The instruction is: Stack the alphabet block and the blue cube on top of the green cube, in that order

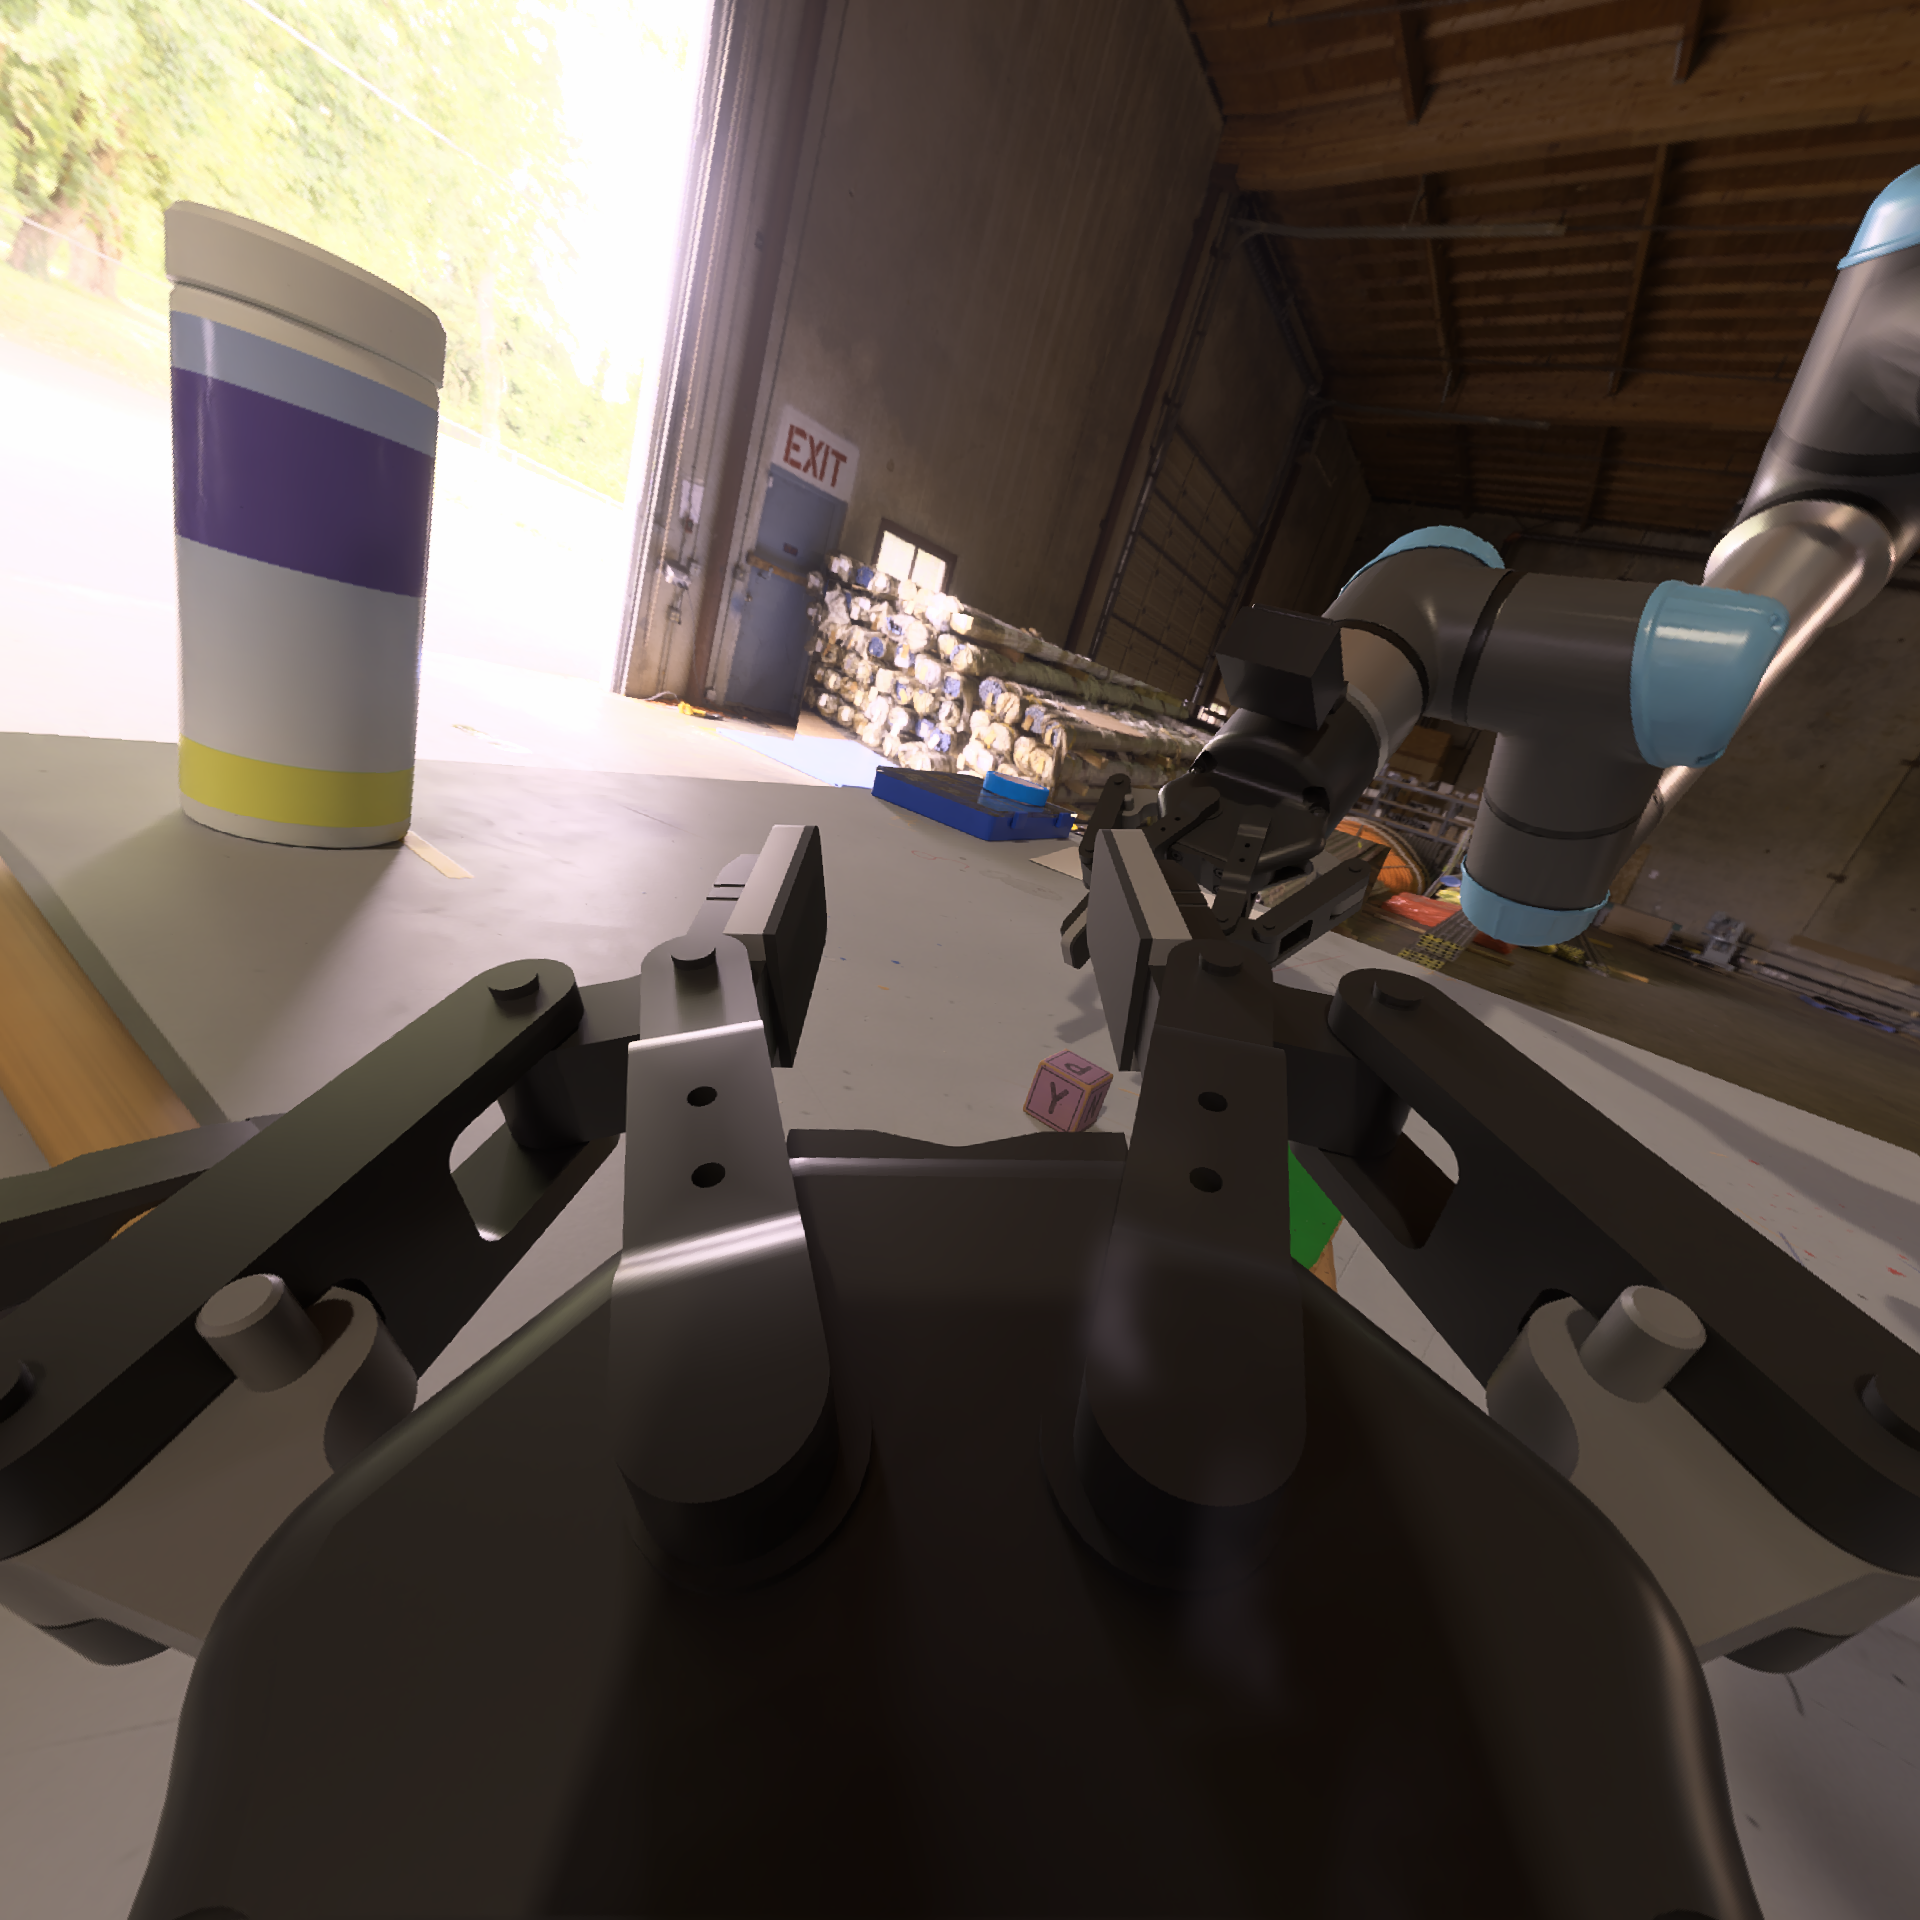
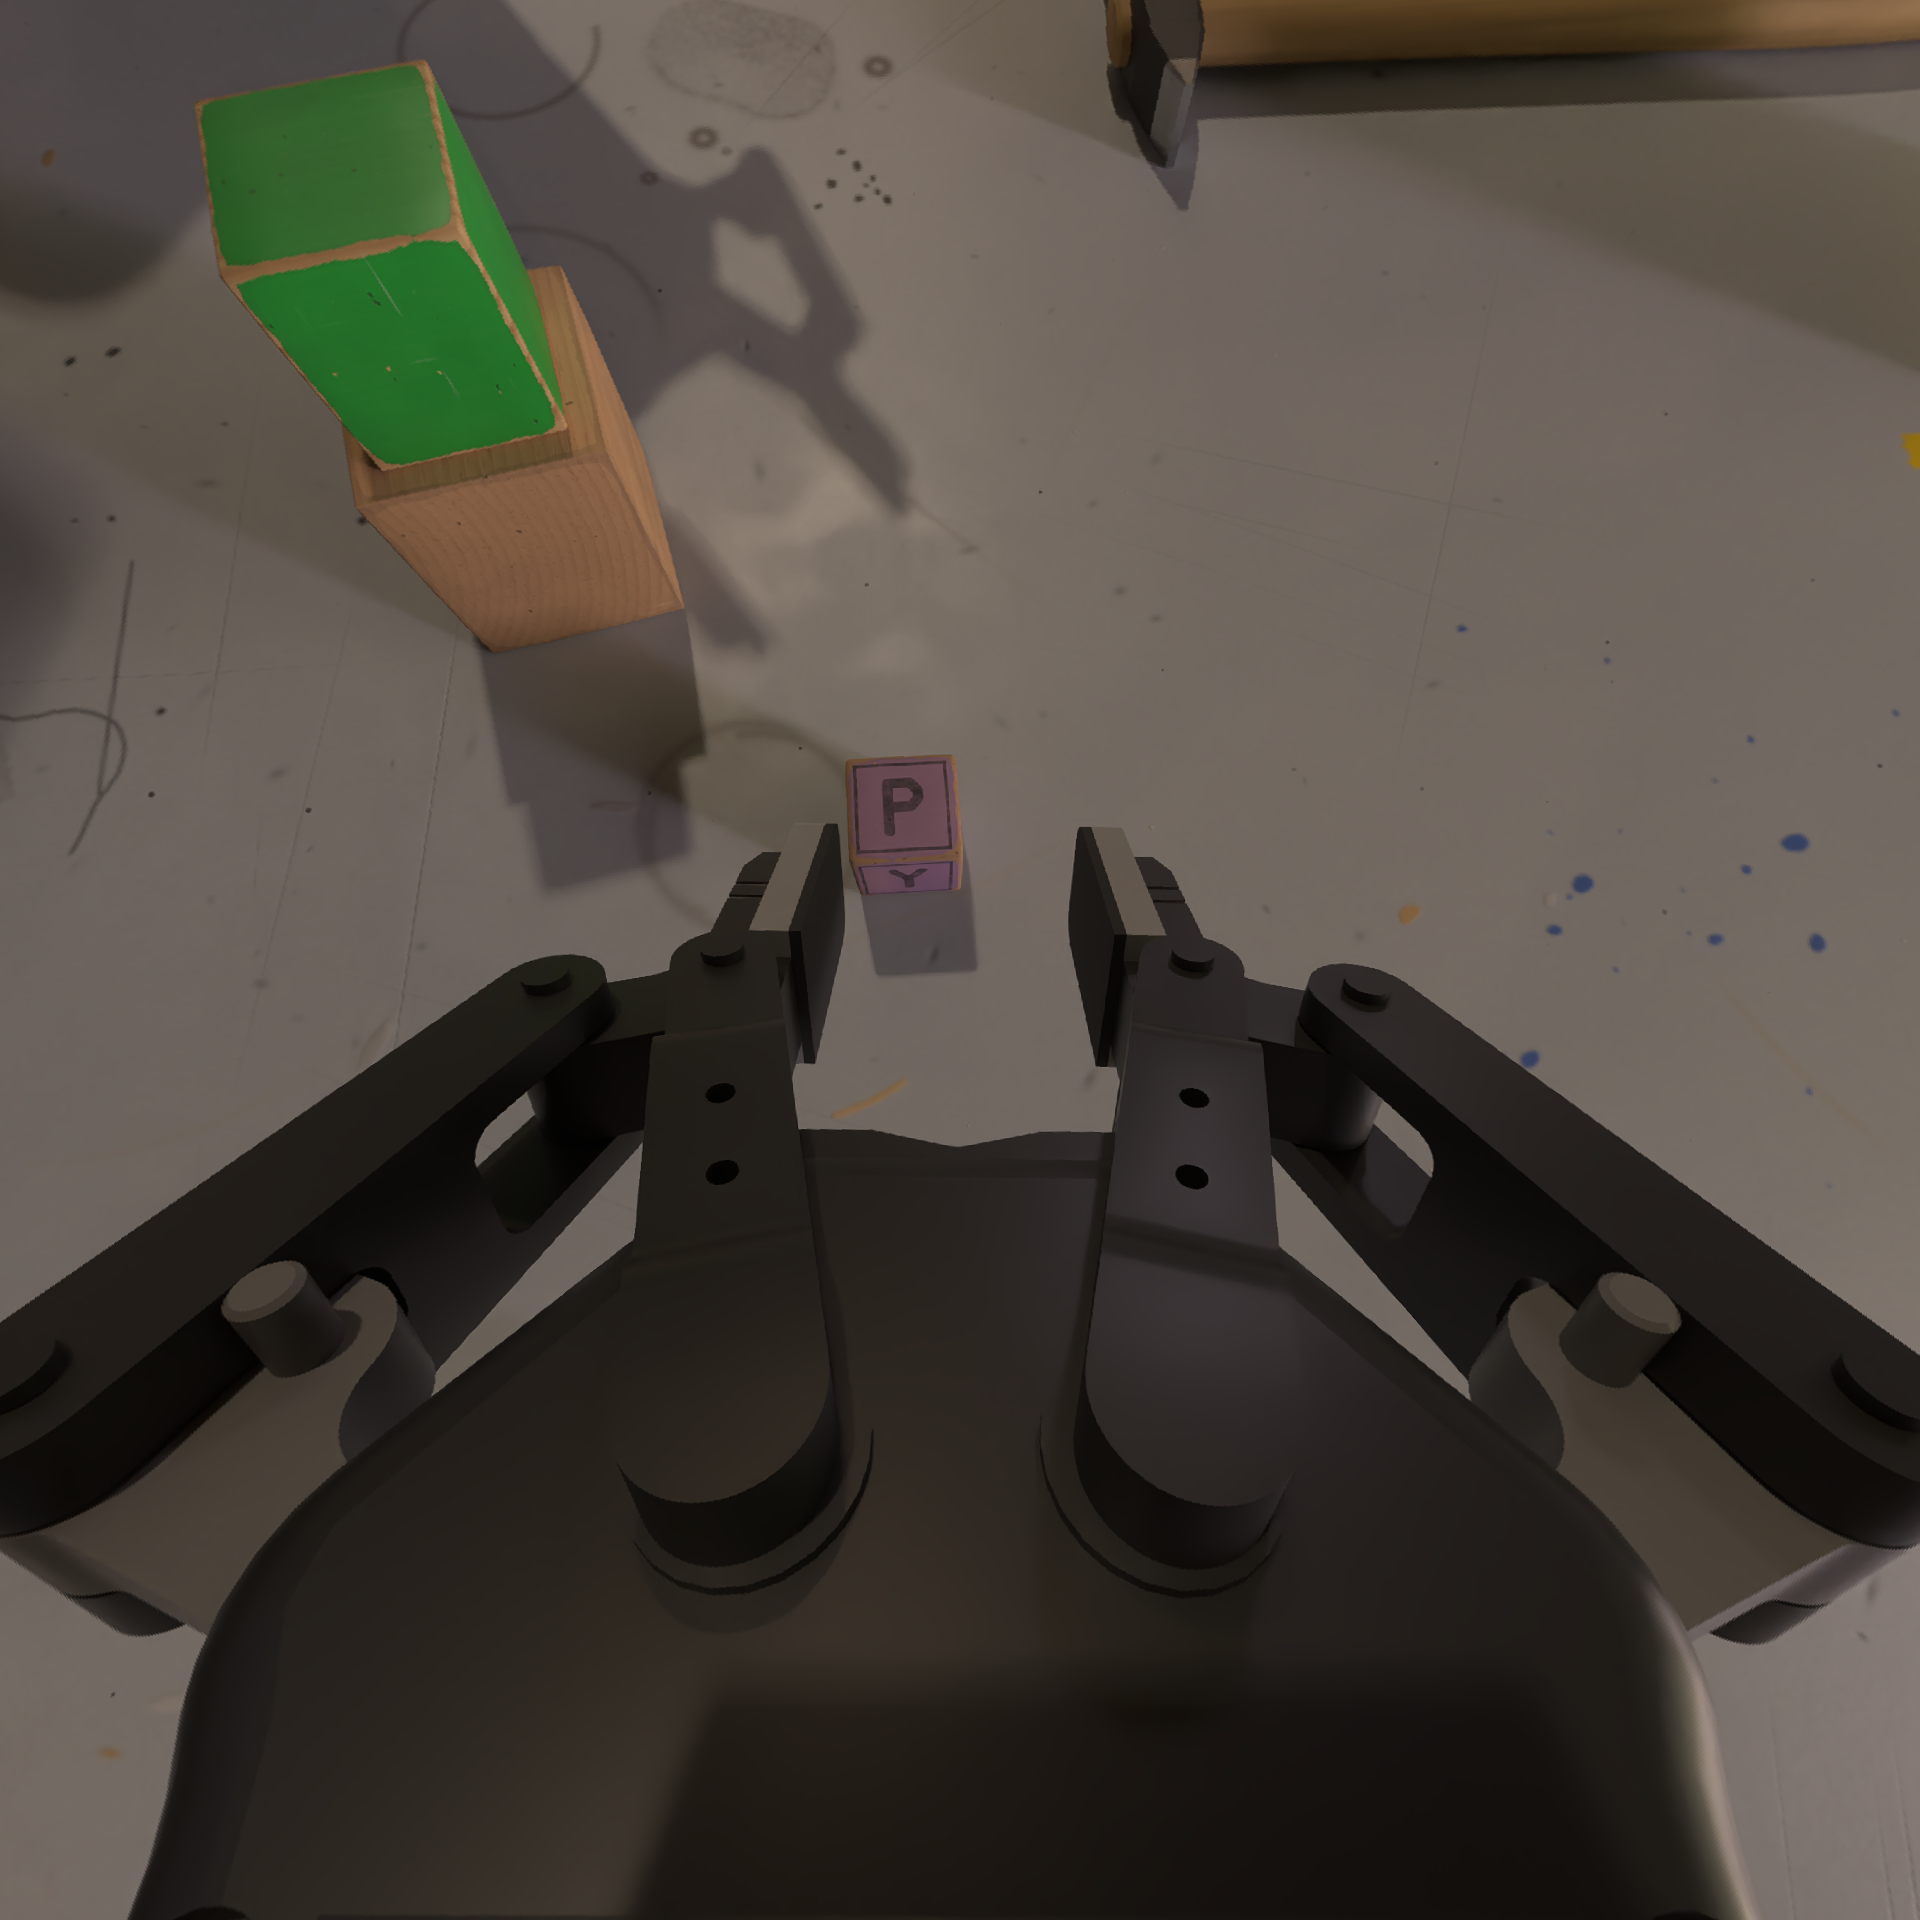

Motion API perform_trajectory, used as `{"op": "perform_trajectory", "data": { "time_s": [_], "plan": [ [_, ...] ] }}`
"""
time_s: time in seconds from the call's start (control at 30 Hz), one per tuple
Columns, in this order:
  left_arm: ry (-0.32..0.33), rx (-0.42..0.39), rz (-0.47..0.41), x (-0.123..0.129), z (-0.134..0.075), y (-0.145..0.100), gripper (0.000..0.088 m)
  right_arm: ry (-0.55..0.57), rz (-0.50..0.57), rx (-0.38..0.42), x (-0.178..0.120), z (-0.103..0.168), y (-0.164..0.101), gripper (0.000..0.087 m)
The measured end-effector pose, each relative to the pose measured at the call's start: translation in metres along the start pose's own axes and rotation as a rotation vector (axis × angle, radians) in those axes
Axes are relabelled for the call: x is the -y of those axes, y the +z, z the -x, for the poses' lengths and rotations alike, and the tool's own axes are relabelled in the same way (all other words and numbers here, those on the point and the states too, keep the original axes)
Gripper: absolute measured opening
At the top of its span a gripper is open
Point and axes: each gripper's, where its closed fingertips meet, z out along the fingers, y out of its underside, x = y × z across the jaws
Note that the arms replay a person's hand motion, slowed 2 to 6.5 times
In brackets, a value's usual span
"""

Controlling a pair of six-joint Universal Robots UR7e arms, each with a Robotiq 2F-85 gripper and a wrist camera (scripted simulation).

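The pink alphabet block point(image 2: 902, 821) lies on the grey table, just beyond my open, empty right gripper point(image 2: 956, 914) and nearer its left finger; the gripper hovers above it. The green cube point(image 2: 384, 281) sits on top of a taller plain wooden block point(image 2: 530, 540) at the upper left. In the left wrist view the alphabet block point(image 1: 1065, 1091) shows between the fingers of my open, empty left gripper point(image 1: 961, 935), farther off on the table. A sliver of the green cube point(image 1: 1311, 1210) shows behind its right finger. No blue cube is in view.
A tall white canister point(image 1: 301, 540) with purple and yellow bands stands at the far left. A wooden-handled tool point(image 2: 1558, 31) with a dark head point(image 2: 1164, 83) lies at the far edge. The right arm point(image 1: 1558, 665) reaches in from the right.
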Motion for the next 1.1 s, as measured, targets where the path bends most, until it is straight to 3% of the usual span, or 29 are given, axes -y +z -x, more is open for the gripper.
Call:
{"op": "perform_trajectory", "data": {
  "time_s": [0.57,1.1],
  "plan": [
    [-0.005,0.000,-0.007,0.001,0.000,0.000,0.0459,-0.012,0.095,0.009,-0.017,0.001,0.019,0.0372],
    [-0.007,0.002,-0.006,0.001,0.001,0.000,0.0463,-0.031,0.079,0.019,-0.013,0.004,0.031,0.0388]
  ]
}}
